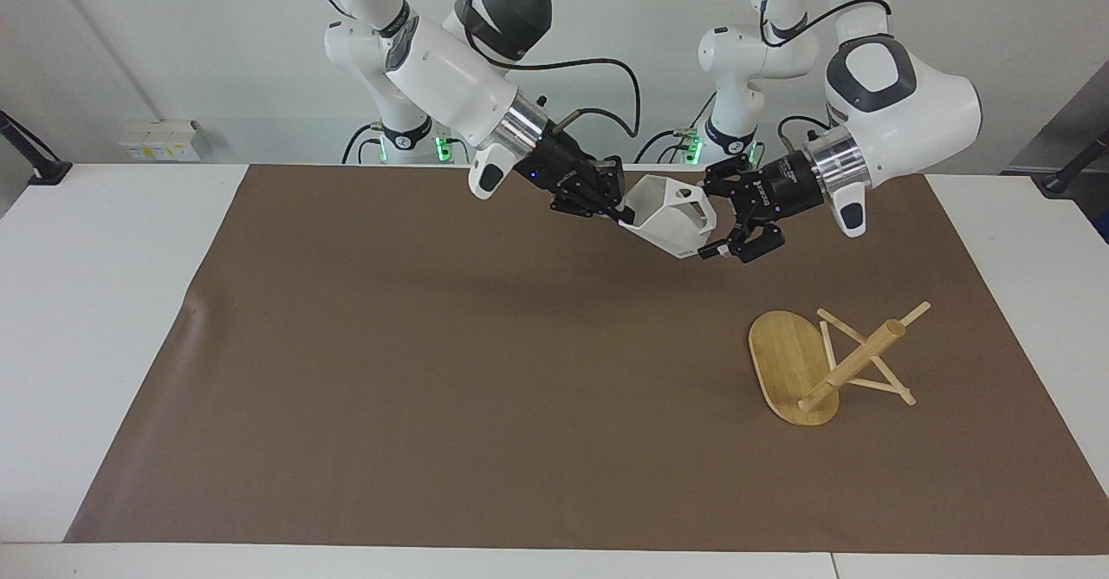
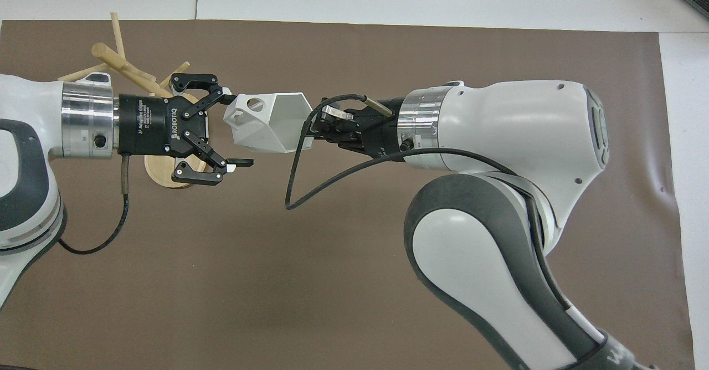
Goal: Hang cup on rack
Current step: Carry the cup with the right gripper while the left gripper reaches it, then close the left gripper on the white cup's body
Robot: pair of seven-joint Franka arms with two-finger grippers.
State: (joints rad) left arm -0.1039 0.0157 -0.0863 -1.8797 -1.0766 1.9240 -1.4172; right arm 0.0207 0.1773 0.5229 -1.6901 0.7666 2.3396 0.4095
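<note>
Overhead, "ROBOTIQ" read on the left gripper (image 2: 232, 129), its fingers spread either side of the cup's (image 2: 266, 123) base; the facing view showed the cup held in the air above the brown mat (image 1: 390, 388), its rim clamped by the right gripper (image 1: 617, 211), the rack (image 1: 827, 362) toppled farther from the robots.
</note>
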